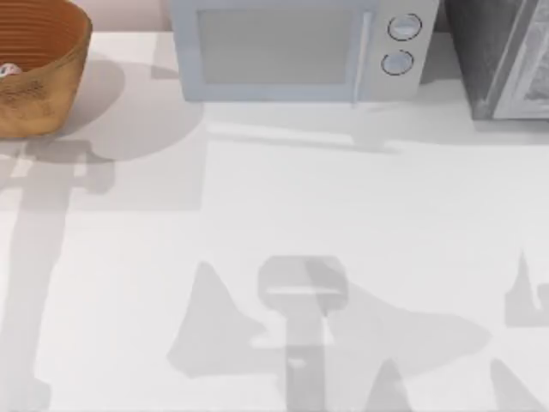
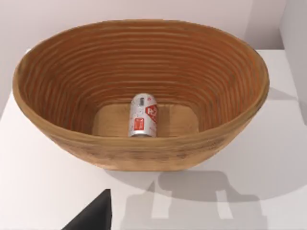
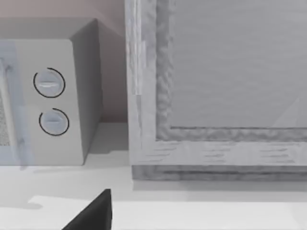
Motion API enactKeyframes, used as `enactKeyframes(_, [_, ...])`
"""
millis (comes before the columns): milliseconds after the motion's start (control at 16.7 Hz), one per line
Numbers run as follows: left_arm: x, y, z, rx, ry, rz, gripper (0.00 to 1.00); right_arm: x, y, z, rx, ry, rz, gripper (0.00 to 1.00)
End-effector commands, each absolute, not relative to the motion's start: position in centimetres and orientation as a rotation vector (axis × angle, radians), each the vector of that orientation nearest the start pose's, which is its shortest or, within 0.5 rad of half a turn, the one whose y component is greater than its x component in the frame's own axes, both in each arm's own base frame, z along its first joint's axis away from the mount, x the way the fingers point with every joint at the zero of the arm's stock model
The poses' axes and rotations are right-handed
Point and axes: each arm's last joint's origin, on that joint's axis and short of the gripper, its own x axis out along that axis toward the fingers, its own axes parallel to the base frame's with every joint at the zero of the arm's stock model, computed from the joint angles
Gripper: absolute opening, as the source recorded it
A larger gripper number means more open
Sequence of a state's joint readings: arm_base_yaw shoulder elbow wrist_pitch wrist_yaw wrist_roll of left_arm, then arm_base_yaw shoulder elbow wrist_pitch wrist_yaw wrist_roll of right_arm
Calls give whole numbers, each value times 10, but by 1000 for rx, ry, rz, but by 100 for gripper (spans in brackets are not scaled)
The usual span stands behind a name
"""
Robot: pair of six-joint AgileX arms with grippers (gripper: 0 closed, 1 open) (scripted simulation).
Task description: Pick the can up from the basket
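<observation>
White can (image 2: pixel 143 115) with red markings; orange-brown ribbed basket (image 2: pixel 72 86); pale grey microwave (image 1: pixel 292 47); white table (image 1: pixel 257 215).

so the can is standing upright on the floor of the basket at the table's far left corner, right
Not quite. The can is lying on its side, not standing upright, as the left wrist view shows. The rest holds: it rests on the floor of the basket, which sits at the table's far left corner in the top view.

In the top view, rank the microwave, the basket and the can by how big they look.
1. The microwave, largest.
2. The basket, though the picture's edge cuts it off, so its full extent is unsure.
3. The can, a sliver inside the basket, smallest.
</observation>
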State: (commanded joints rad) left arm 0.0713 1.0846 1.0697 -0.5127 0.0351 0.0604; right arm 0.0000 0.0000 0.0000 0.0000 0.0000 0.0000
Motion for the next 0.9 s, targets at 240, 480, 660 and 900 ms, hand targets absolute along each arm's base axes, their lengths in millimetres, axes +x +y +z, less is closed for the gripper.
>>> enactKeyframes(240, [329, 33, 352, 20, 736, 12, 100, 106, -1, 160, 0, 0, 0, 100])
enactKeyframes(480, [420, 52, 322, 9, 932, -4, 100, 106, -1, 160, 0, 0, 0, 100])
enactKeyframes(660, [471, 65, 281, -3, 1062, -19, 100, 106, -1, 160, 0, 0, 0, 100])
enactKeyframes(900, [510, 79, 223, -19, 1194, -37, 100, 106, -1, 160, 0, 0, 0, 100])
